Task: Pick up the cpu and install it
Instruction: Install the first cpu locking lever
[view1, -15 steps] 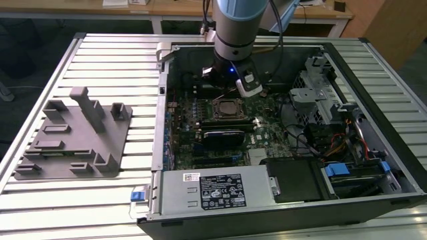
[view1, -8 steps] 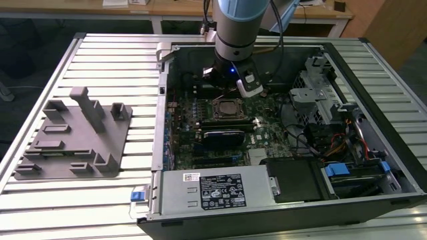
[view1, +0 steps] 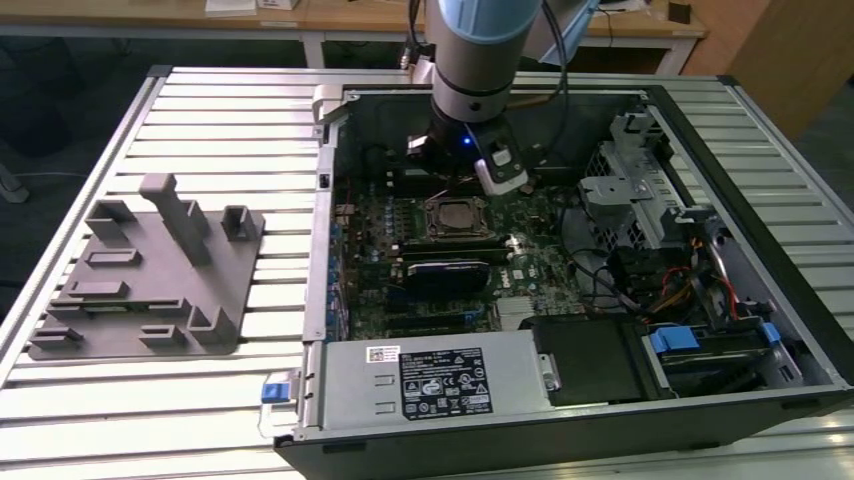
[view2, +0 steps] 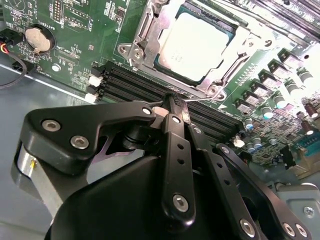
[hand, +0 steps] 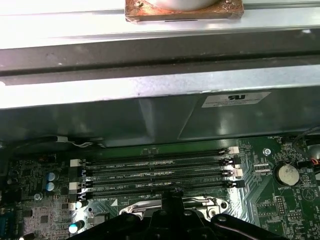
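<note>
Slatted tabletop (view1: 214, 120) bears the case (view1: 534, 430); cpu (view2: 197, 45) lies in socket (view2: 135, 42), gripper (view2: 172, 101) closed, empty.

Black screw-studded fingers (view2: 176, 145), grey-blue arm (view1: 474, 45)

The cpu (view1: 455, 213) sits in its socket (view1: 430, 229) inside the open case (view1: 324, 200), beneath the arm (view1: 474, 50).

The arm (view1: 470, 50) reaches steeply downward, its end effector (view2: 172, 103) closed tip to tip.
</note>
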